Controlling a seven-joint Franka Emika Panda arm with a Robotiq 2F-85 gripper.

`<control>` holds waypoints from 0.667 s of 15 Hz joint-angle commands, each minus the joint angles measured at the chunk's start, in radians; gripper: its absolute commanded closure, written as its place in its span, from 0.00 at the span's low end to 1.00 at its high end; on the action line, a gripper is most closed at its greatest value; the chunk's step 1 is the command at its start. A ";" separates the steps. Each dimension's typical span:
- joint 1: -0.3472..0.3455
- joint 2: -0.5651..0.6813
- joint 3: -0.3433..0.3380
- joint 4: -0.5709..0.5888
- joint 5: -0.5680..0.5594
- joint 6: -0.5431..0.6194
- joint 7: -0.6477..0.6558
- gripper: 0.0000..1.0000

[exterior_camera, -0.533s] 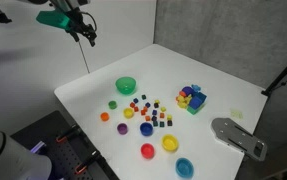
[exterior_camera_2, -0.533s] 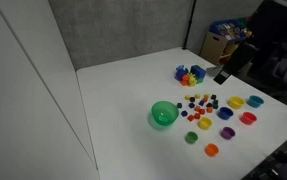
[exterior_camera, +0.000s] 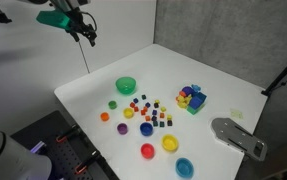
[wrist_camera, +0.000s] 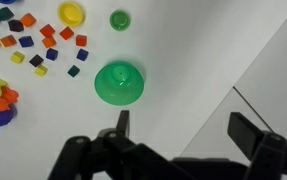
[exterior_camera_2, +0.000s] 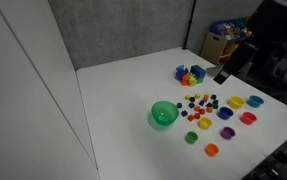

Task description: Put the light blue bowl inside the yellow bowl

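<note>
This looks like a robotics lab, not a home. A plain white bench (exterior_camera: pixel 93 95) stands in a bare test cell. Grey felt-like wall panels (exterior_camera_2: pixel 123 30) rise behind the bench and a white partition (exterior_camera_2: pixel 23 100) runs along one side of it. A dark mounting plate (exterior_camera: pixel 55 150), seemingly perforated, sits below the bench's edge, and a cardboard box (exterior_camera_2: pixel 220 46) of clutter lies beyond its far corner.

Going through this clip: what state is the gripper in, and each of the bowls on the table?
gripper: open, empty, raised clear of the table.
light blue bowl: upright on the table, empty, not yet in the yellow bowl.
yellow bowl: upright, empty, beside the light blue one.
red bowl: upright, empty.
green bowl: upright, looks empty.
</note>
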 commanded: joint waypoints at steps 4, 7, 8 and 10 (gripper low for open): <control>-0.073 0.081 -0.004 0.067 -0.104 -0.036 0.091 0.00; -0.121 0.124 -0.024 0.086 -0.150 -0.037 0.121 0.00; -0.137 0.136 -0.036 0.090 -0.160 -0.040 0.123 0.00; -0.170 0.166 -0.061 0.097 -0.181 -0.049 0.138 0.00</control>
